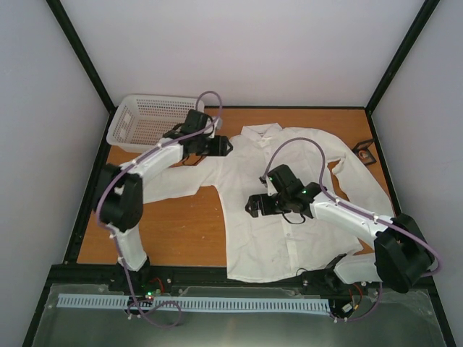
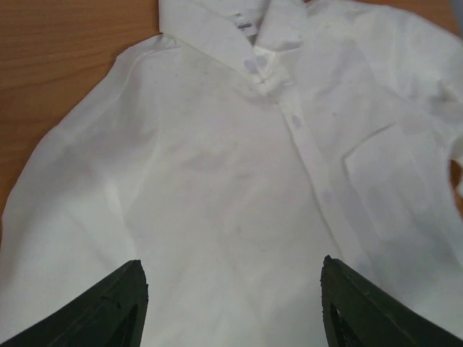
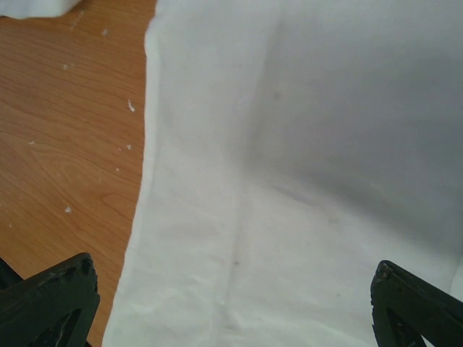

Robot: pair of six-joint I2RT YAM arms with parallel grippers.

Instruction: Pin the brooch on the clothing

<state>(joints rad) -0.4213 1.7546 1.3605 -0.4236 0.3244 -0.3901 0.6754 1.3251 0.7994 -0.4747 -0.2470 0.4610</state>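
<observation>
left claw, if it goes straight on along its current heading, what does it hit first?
Most likely the white long-sleeved button-up shirt. The open, empty left claw points onto its front chest panel, with nothing else in between. How far off the fabric lies is unclear.

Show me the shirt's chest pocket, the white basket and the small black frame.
chest pocket (image 2: 394, 188), left wrist view, middle of the pocket's cloth.
white basket (image 1: 145, 119), top external view, its perforated floor.
black frame (image 1: 364, 152), top external view, centre of the frame.
</observation>
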